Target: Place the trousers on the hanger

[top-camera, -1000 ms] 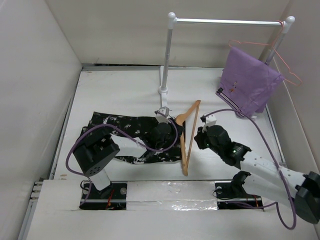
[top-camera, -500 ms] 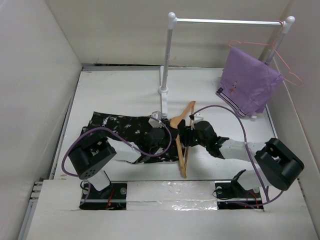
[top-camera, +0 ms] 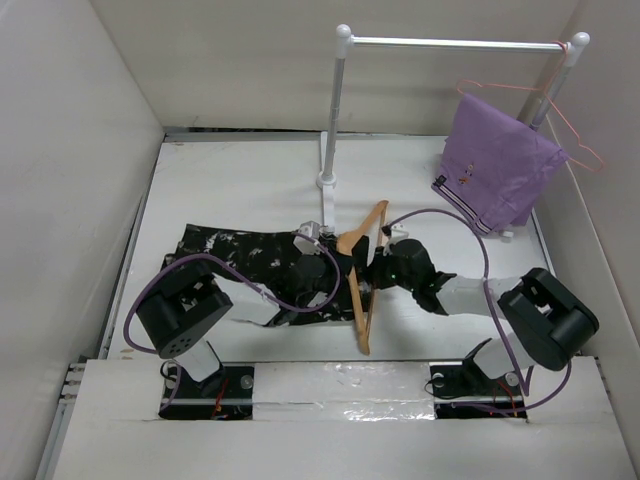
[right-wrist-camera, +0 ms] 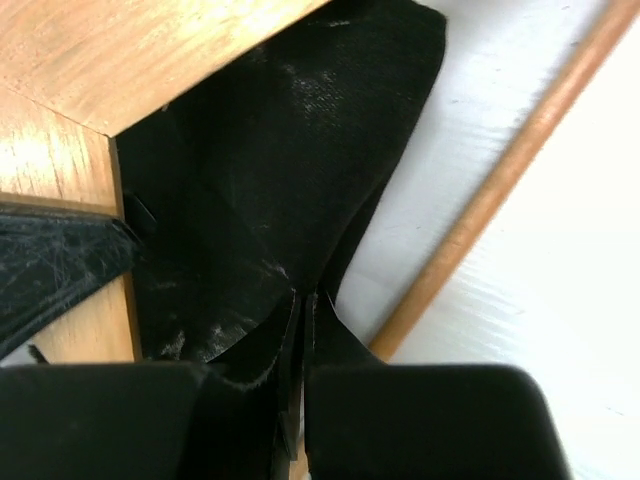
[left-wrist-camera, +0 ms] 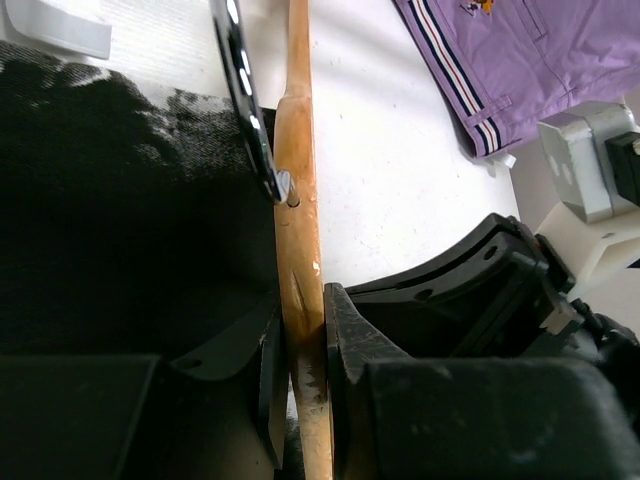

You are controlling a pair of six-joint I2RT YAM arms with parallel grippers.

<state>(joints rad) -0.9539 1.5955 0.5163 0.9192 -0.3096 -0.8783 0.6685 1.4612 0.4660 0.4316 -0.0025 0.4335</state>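
Note:
The black white-speckled trousers [top-camera: 230, 250] lie flat across the left middle of the table. The tan wooden hanger [top-camera: 357, 305] stands tilted at their right end, hook up by the rack. My left gripper [top-camera: 335, 268] is shut on the hanger's arm [left-wrist-camera: 298, 190], with the jaws pressed on both sides of the wood. My right gripper [top-camera: 374, 272] is on the hanger's right side, shut on an edge of the trousers [right-wrist-camera: 290, 170] inside the hanger's frame [right-wrist-camera: 130, 50]. The hanger's crossbar [right-wrist-camera: 500, 190] runs to the right of the right gripper [right-wrist-camera: 302, 320].
A white clothes rack [top-camera: 335, 110] stands at the back. A purple cloth [top-camera: 495, 170] and thin pink wire hangers [top-camera: 572, 130] hang from its right end. White walls close in the table on the left, back and right.
My right arm has moved slightly left and down at the hanger and closed on the trousers' edge. The hanger and left gripper have shifted slightly left.

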